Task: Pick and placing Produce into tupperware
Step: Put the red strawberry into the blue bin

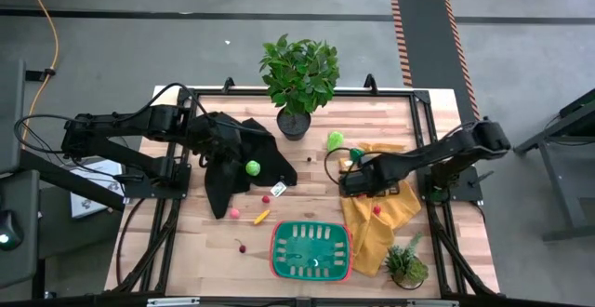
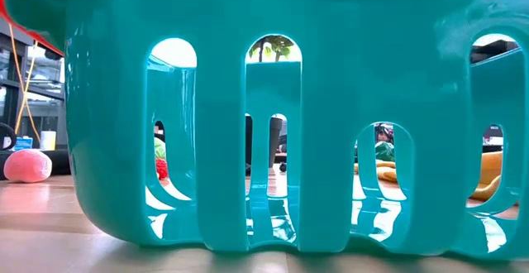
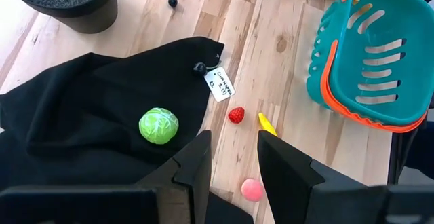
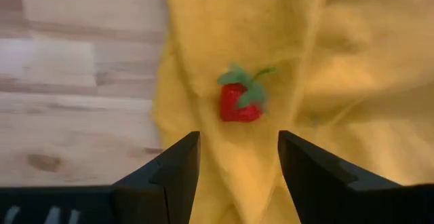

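Tupperware point(image 1: 311, 250) sat at the tabletop's point(image 1: 204, 251) front edge from above. Left gripper point(image 3: 231, 157) hung with jaws apart, empty, near a green ball point(image 3: 159, 125). Right gripper point(image 4: 238, 156) hung over a strawberry point(image 4: 240, 102) on yellow cloth point(image 4: 339, 81), jaws apart, empty.

— Where's the tupperware point(image 1: 311, 249)?
— Bottom centre of the overhead frame, on the worktop point(image 1: 307, 112). A cloth point(image 1: 381, 223) lies just right of it, with a strawberry point(image 1: 376, 209) on top.
— And the left half?
— Another cloth point(image 1: 228, 153) carries a cabbage point(image 1: 252, 167). The potted plant point(image 1: 299, 79) stands at upper centre.
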